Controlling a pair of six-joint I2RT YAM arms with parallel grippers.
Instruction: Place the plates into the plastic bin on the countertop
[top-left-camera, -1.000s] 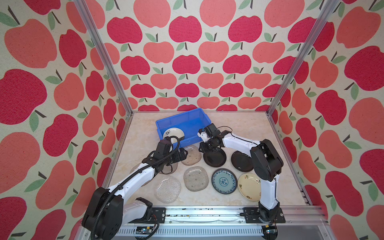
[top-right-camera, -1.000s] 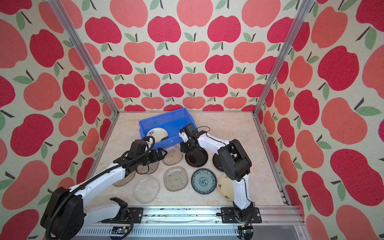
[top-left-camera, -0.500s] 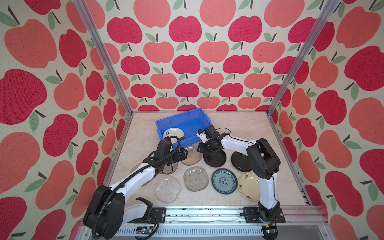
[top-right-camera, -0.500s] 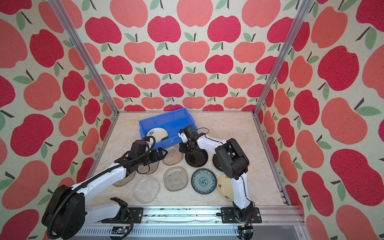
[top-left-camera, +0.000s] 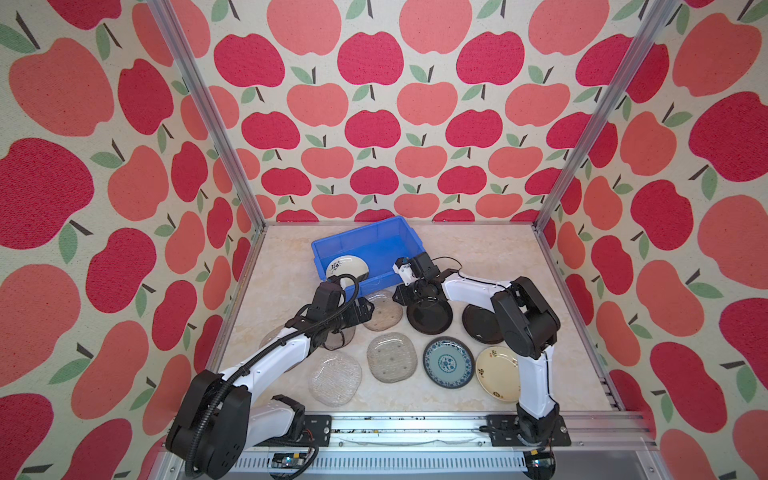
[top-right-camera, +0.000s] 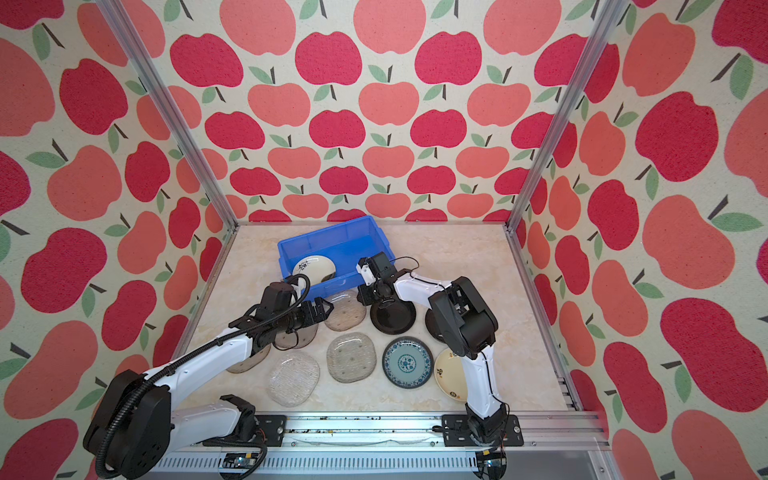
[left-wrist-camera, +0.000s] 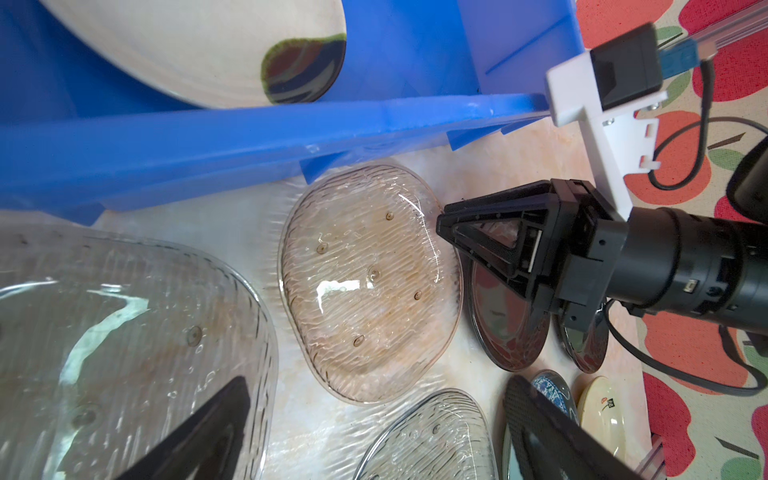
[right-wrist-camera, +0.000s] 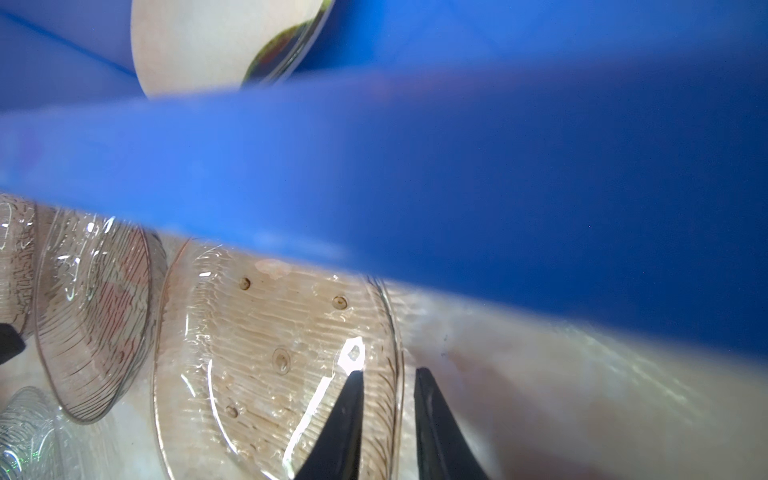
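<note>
Glass plate (right-wrist-camera: 270, 353) lies on the tabletop (top-left-camera: 478, 249), touching the bin's (top-left-camera: 374, 241) near side. Its right rim sits between the narrowly parted right jaws; whether they pinch cannot be told. They should close firmly, then lift above the bin wall. Left jaws stand spread.

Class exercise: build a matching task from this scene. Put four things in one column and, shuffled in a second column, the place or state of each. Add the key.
1. white floral plate
2. teal patterned plate
3. left end effector
4. clear ribbed plate

A. jaws wide open
B. front row, at the end on the left arm's side
C. inside the blue bin
D. on the countertop, between a smoky glass plate and a cream plate

Pairs: 1-C, 2-D, 3-A, 4-B
</note>
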